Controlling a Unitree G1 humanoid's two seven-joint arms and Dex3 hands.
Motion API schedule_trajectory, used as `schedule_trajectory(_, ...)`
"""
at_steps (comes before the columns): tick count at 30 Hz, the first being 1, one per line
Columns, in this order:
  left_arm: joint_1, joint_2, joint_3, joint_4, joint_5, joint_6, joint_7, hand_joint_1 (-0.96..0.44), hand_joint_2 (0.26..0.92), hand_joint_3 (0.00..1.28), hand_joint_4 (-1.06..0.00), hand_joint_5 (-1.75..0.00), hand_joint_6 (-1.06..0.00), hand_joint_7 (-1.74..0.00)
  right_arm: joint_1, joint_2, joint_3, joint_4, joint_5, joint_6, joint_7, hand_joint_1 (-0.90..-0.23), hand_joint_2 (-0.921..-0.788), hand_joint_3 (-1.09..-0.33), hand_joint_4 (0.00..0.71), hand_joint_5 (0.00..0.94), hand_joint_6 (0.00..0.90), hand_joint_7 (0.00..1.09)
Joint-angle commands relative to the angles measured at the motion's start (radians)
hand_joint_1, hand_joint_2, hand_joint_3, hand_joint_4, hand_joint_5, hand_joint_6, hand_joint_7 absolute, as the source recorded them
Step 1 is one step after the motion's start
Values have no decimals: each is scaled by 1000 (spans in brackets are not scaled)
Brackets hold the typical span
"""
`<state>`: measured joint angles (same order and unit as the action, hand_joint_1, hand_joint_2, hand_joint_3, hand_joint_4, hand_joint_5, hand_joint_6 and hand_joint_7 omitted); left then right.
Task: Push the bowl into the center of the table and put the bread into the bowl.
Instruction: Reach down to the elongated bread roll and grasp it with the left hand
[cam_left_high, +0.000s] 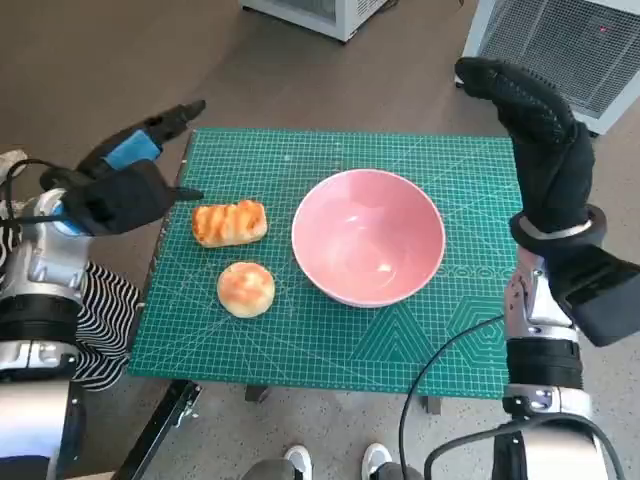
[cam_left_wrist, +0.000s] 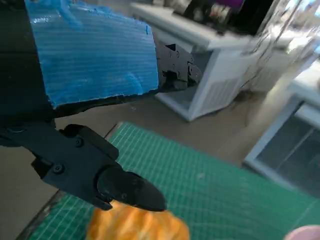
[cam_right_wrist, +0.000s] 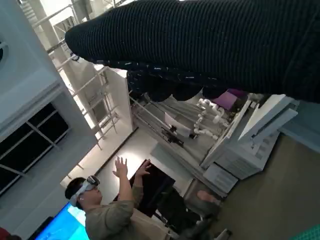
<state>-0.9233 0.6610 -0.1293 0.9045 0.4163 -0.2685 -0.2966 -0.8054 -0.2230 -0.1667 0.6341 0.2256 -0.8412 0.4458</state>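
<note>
Bowl (cam_left_high: 368, 237) in head view and at left wrist view's edge, bread (cam_left_wrist: 136, 225) below left hand's (cam_left_high: 118, 185) spread fingers.

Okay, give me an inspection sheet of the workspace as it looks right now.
Surface: green cutting mat covering the small table.
Job's things: pink bowl near the mat's middle, empty; long bread and round bun lie on the mat beside it.
Clutter: nothing seen.
Hands: left hand open beside the long bread; right hand raised, open.
Cables: black cable by the right arm.
Surroundings: white cabinets; person nearby.
</note>
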Motion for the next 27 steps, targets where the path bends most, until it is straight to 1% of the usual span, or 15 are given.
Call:
schedule_trajectory(1, -52, -6, -31, 50, 15, 14, -8, -51, 708, 2, -79, -6, -201, -77, 33, 5, 6, -9, -10, 16, -15, -800, -921, -742, 150, 6, -1, 571)
schedule_trajectory(14, -115, -49, -124, 147, 68, 107, -21, -58, 710, 3, -80, -1, -216, -49, 40, 4, 11, -11, 0, 23, -21, -804, -921, -737, 154, 7, -1, 583)
schedule_trajectory(27, -152, -113, -198, 254, 110, 146, -3, -67, 713, 3, -86, -3, -221, -31, 45, 2, 11, -11, 0, 30, -25, -804, -921, -734, 156, 7, -1, 587)
